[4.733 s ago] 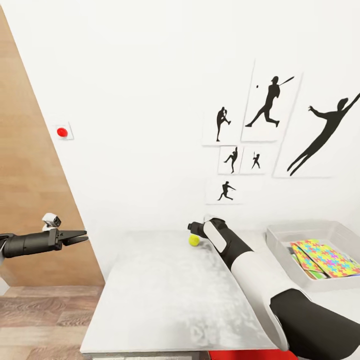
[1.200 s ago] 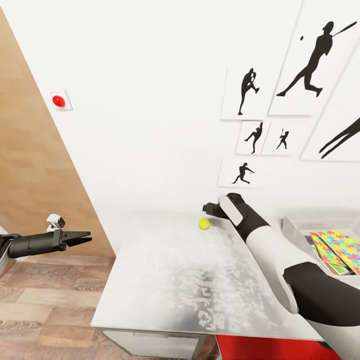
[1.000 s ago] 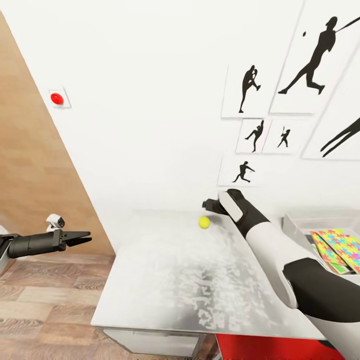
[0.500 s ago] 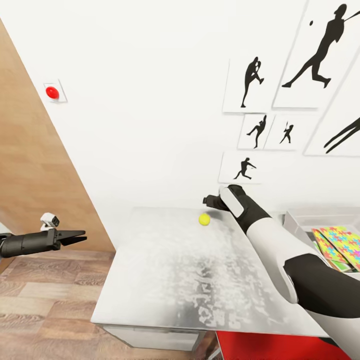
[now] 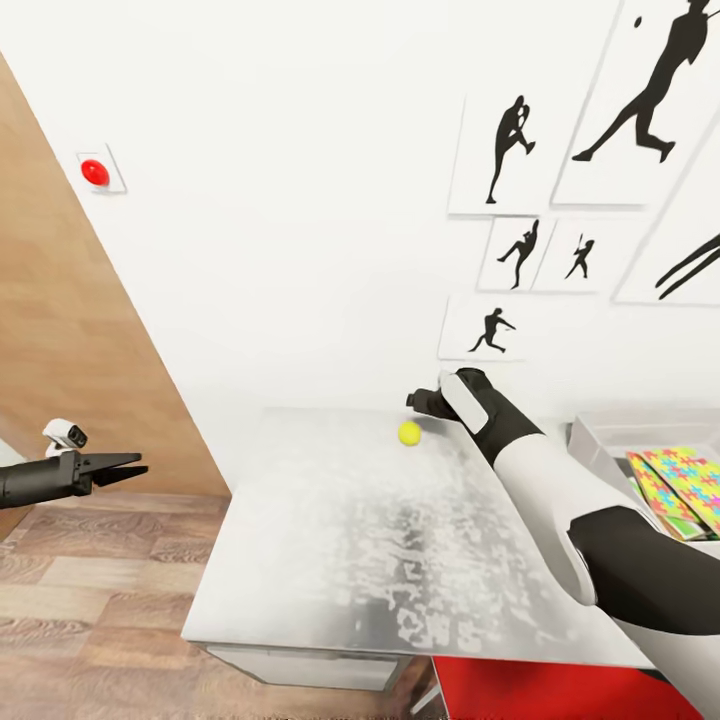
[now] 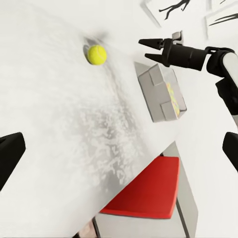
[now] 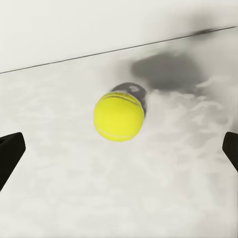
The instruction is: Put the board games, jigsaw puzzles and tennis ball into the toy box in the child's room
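One tennis ball point(image 5: 409, 433), bare table point(image 5: 330, 540) (toy box point(image 5: 600, 440) beside)

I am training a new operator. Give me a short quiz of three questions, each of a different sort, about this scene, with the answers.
1. True or false: the right gripper is shut on the tennis ball.
2. Multiple choice: the ball lies on A) the floor B) the table C) the toy box.
3. Fill in: the jigsaw puzzle lies inside the ____.

Key: 1 false, the ball lies free between open fingers; 2 B; 3 toy box.
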`<state>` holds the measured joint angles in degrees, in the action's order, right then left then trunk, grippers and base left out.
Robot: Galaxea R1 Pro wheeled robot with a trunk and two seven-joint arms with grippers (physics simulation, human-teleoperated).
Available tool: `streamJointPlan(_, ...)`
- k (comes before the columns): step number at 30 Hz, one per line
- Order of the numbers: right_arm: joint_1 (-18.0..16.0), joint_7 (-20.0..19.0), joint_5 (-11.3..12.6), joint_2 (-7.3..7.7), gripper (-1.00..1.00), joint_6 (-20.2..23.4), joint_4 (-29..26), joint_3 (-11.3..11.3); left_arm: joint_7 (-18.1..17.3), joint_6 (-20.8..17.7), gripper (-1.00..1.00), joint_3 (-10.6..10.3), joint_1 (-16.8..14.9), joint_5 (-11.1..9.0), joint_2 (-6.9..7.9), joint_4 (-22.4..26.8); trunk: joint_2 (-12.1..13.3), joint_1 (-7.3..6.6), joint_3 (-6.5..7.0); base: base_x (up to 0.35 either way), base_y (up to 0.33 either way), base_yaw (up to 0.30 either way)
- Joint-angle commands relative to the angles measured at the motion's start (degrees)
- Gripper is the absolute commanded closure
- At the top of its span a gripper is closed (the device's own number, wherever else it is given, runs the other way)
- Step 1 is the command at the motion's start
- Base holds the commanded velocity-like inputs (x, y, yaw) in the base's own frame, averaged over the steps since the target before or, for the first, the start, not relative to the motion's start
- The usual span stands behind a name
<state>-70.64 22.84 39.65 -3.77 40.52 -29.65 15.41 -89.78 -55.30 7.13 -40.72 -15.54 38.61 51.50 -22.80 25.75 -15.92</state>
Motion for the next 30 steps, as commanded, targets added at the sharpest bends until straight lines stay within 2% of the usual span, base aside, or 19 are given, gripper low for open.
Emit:
streamJointPlan(1,-0.26,0.54,0.61,0.05,-1.00,0.09,-0.06,0.32,-0.22,-0.61,-1.00,-0.08,-0.02,-0.07,0.23,-0.03,-0.12,0.03,-0.21,0.000,0.000,0.000)
streamJointPlan(18,-3.10,0.82,0.61,0.14,-1.00,0.11,0.37,0.41,-0.22,-0.60,-1.00,-0.19,0.02,-0.11,0.50,-0.09,-0.12,0.03,-1.81,0.000,0.000,0.000)
streamJointPlan(24,-5.90,3.89,0.61,-0.21,-1.00,0.09,2.87,0.23,-0.22,-0.57,-1.00,-0.19,0.02,-0.03,0.52,-0.09,-0.12,0.03,-2.38,0.000,0.000,0.000)
streamJointPlan(30,-6.81,5.32,0.61,-0.61,-1.00,-0.08,4.25,0.35,-0.22,-0.56,-1.00,-0.26,0.02,0.06,0.44,-0.09,-0.12,0.03,-2.95,0.000,0.000,0.000)
